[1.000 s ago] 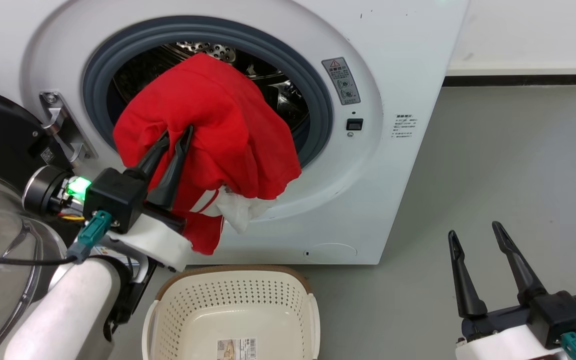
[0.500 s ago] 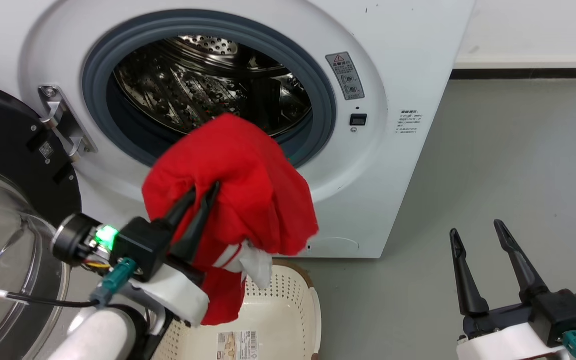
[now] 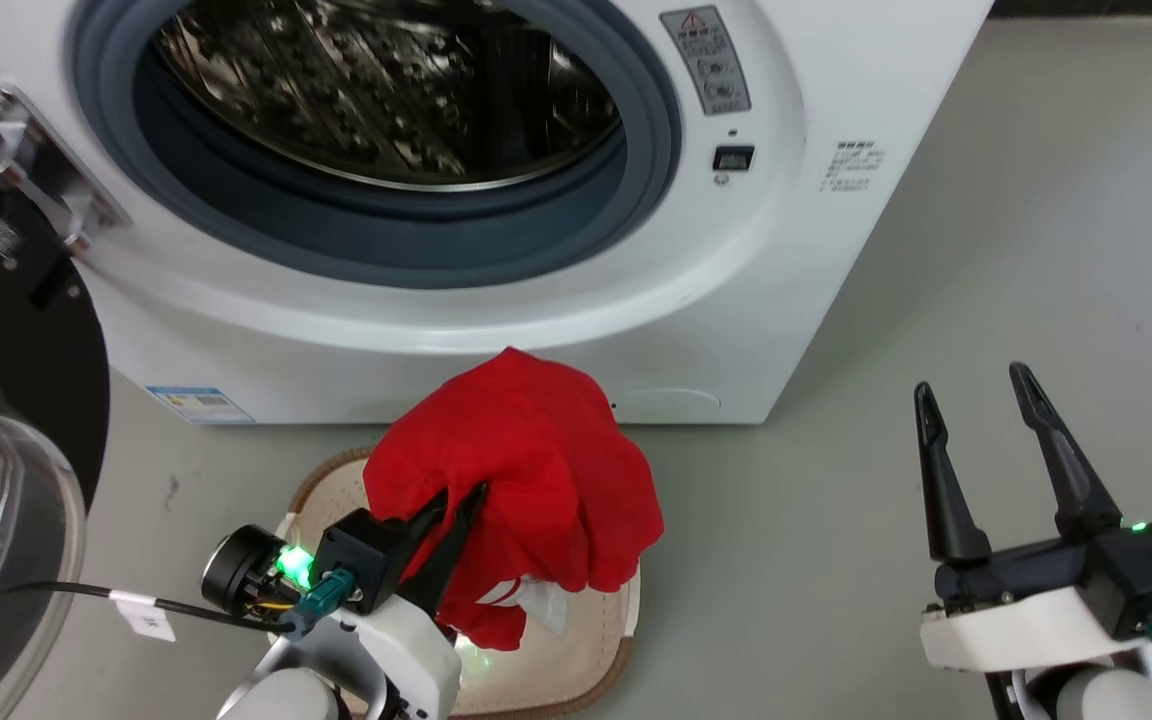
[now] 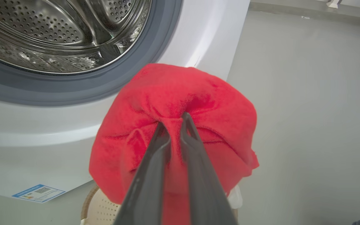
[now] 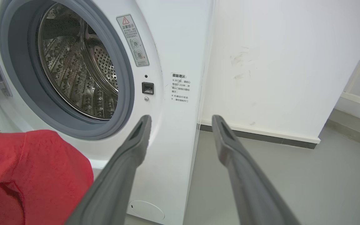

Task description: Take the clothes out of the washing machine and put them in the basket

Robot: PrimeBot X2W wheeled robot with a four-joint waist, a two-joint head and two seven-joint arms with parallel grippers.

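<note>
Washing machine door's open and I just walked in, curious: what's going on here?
The left gripper is shut on the red garment, holding it bunched over the cream basket on the floor before the washing machine. The drum looks empty. The right gripper hangs open off to the side, holding nothing.

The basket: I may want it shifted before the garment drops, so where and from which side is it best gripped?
Probably its right rim, approached from the robot's right by the open right gripper, one of its fingers inside the wall, one outside. That edge of the basket is bare and thin; the clothes, pinched by the left gripper, cover most of the rest.
</note>
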